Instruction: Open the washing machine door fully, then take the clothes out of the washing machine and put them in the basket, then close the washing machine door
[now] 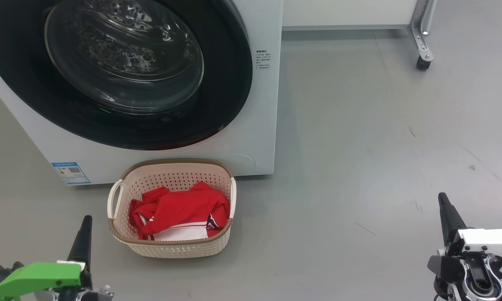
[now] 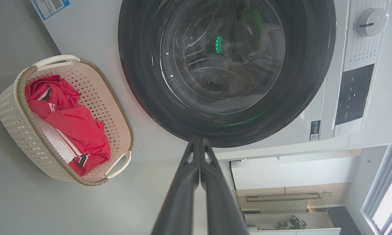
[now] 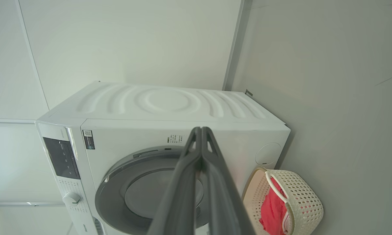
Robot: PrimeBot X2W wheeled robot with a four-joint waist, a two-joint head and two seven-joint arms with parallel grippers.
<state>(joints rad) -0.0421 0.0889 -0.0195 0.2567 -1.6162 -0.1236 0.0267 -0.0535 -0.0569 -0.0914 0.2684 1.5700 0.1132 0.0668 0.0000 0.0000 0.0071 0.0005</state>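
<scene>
The washing machine (image 1: 259,104) (image 3: 170,104) stands ahead with its black round door (image 1: 121,71) (image 2: 225,65) (image 3: 143,192) shut flat against the front. On the floor just before it sits the cream basket (image 1: 171,246) (image 2: 16,111) (image 3: 300,199), holding the red clothes (image 1: 180,211) (image 2: 75,127) (image 3: 272,209). My left gripper (image 1: 85,221) (image 2: 199,140) is shut and empty, low at the left, beside the basket. Off to the right, well clear of the machine, my right gripper (image 1: 442,197) (image 3: 201,130) is shut and empty too.
Grey floor (image 1: 359,146) spreads wide to the right of the washer. A metal leg on a castor (image 1: 422,42) stands at the far right by the wall. A blue label sticker (image 1: 70,172) marks the washer's lower left corner.
</scene>
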